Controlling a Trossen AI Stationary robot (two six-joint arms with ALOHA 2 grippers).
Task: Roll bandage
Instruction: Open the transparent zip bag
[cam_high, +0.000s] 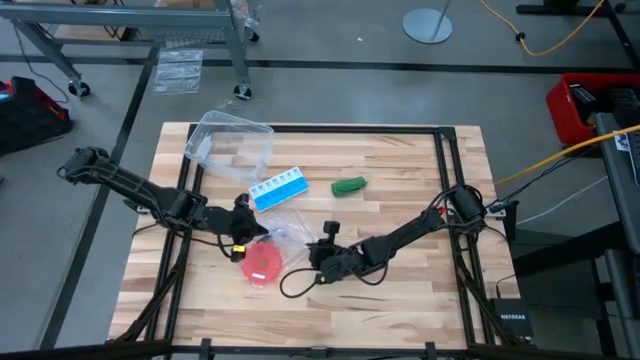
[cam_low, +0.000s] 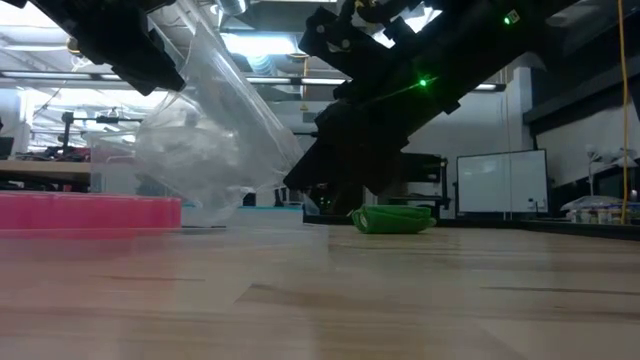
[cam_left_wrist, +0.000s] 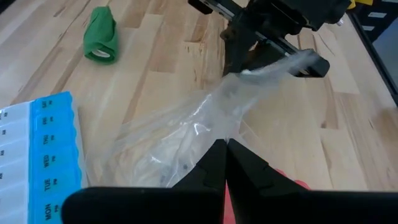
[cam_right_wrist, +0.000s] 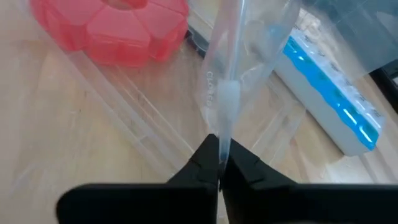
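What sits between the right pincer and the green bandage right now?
No object lies on the bare wood between the right pincer and the bandage. But that pincer is shut on the clear plastic bag, which the left pincer also grips, so neither is free to reach.

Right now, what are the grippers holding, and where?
Both grip the clear plastic bag: left gripper at one edge, right gripper at the other. The bandage lies free.

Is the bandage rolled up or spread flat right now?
Rolled up. The bandage lies as a small green bundle on the table, clear of both end effectors; the left wrist view shows its coiled end.
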